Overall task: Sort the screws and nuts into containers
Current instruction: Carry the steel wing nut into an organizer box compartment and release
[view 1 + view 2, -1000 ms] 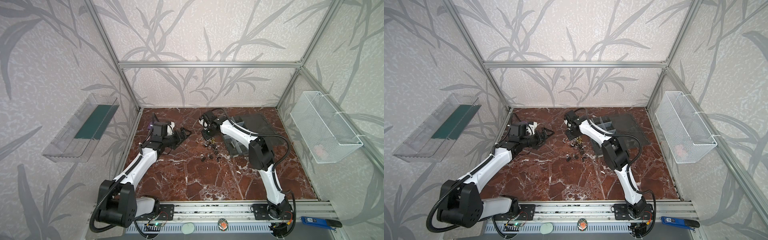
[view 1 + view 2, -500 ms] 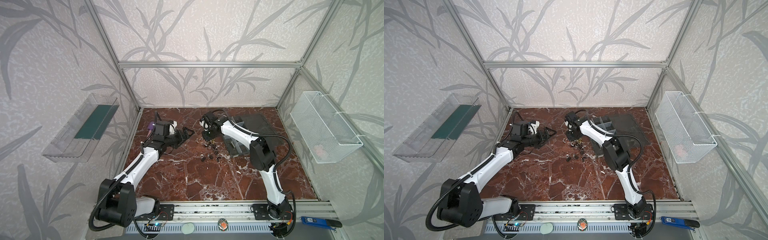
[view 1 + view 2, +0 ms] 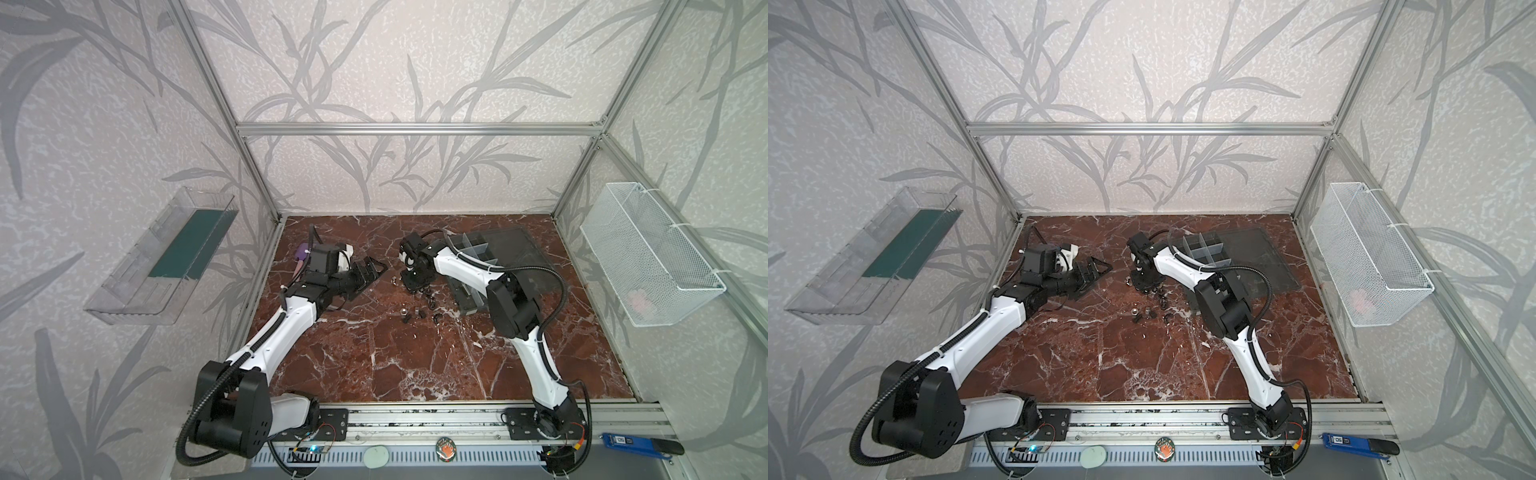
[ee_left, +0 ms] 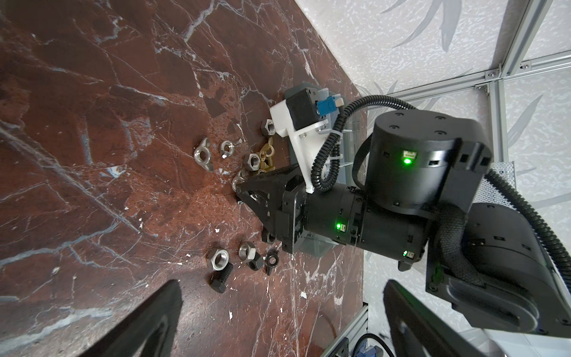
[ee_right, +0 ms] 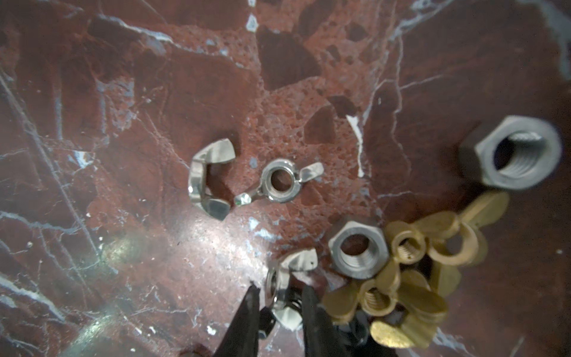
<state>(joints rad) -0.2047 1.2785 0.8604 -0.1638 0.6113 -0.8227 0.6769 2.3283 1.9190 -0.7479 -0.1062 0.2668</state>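
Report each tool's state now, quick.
Left tool: open, empty.
Right tool: slightly open, straddling a silver metal wing nut lying on the red marble table; no clamp visible.

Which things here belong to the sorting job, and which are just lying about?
Job: nuts, black screw, organizer compartments, right hand straddling a silver wing nut.
Lying about: wire basket, wall shelf, blue tool.

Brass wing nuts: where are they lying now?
In the right wrist view the brass wing nuts lie in a heap against a grey hex nut, close to the right gripper; in a top view, left of the organizer box.
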